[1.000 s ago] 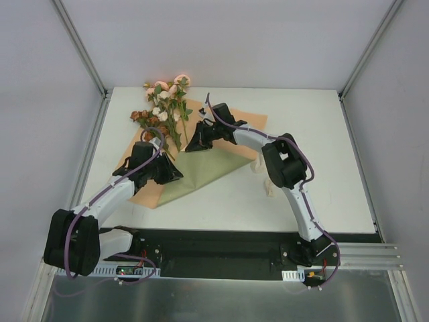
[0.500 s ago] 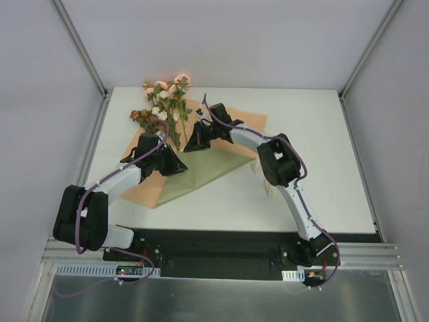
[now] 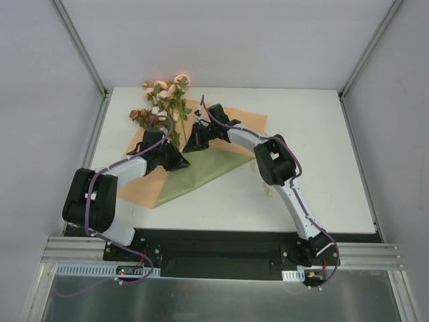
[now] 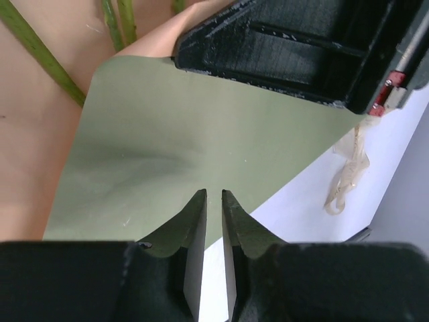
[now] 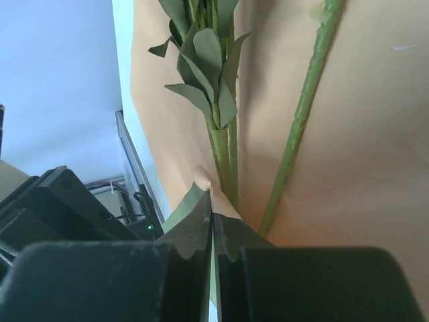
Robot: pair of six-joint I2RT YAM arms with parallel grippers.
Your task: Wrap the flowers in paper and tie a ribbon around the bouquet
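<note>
The flowers [image 3: 164,100] lie on the paper [image 3: 201,176] at the table's [image 3: 322,147] far left, blooms toward the far edge. From above, both grippers hide their lower stems. The paper shows its tan face, with a green flap folded over it. The ribbon [image 4: 348,168], right of the paper, is mostly hidden behind the right arm. The right gripper [image 5: 212,201] is pressed shut at the fold beside the stems; whether it nips the sheet is unclear. The left gripper [image 4: 214,194] hovers over the green flap, jaws a slit apart, nothing visible between them.
</note>
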